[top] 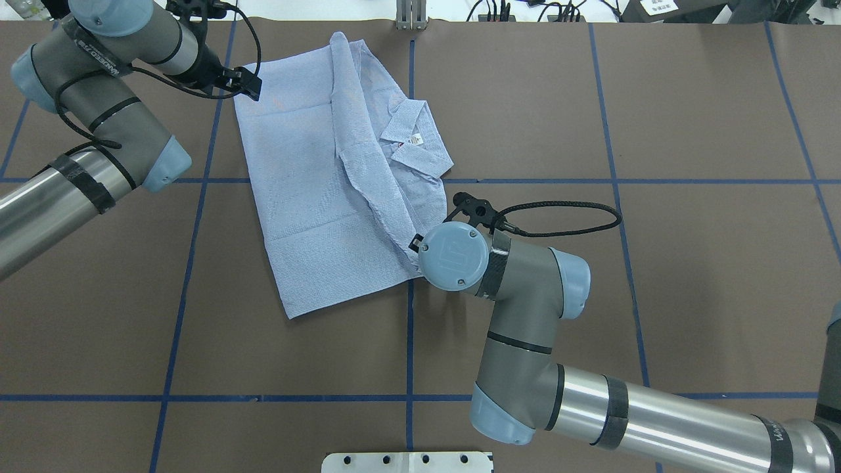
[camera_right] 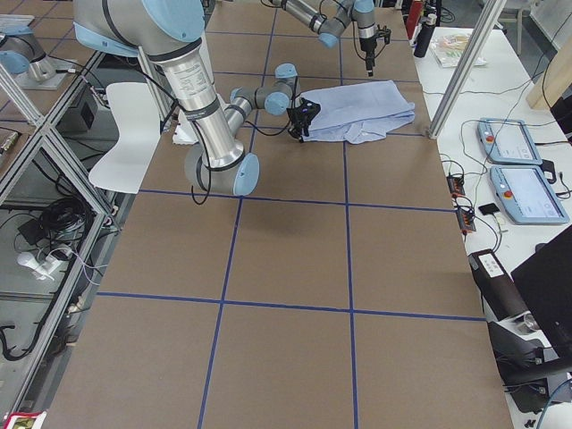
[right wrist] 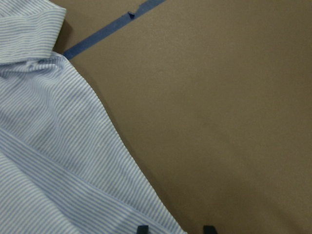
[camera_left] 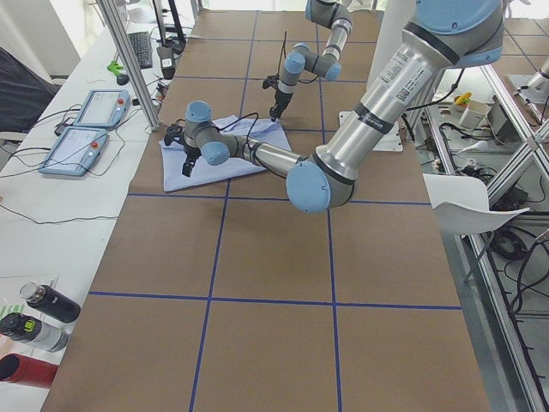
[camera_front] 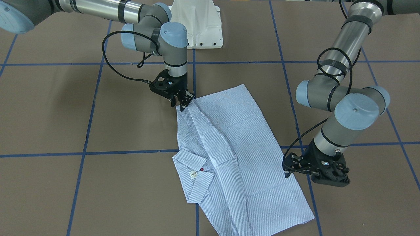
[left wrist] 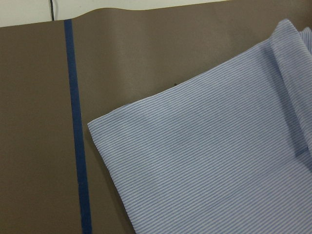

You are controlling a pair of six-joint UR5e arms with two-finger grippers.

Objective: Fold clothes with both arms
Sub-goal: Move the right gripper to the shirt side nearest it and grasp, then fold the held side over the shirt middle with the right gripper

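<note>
Lying on the matte brown table, the light blue, finely striped shirt makes a creased, rectangular fold — collar on top; the right gripper stands at one corner, fingers parted, holding nothing; the left gripper sits beside the opposite edge — opening indiscernible.

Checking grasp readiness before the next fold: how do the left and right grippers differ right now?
The right gripper points straight down at one corner of the shirt; the left gripper is tilted, by the diagonally opposite corner. The right gripper's fingertips stand apart; the left gripper's state can't be told. Both are at shirt corners.
</note>
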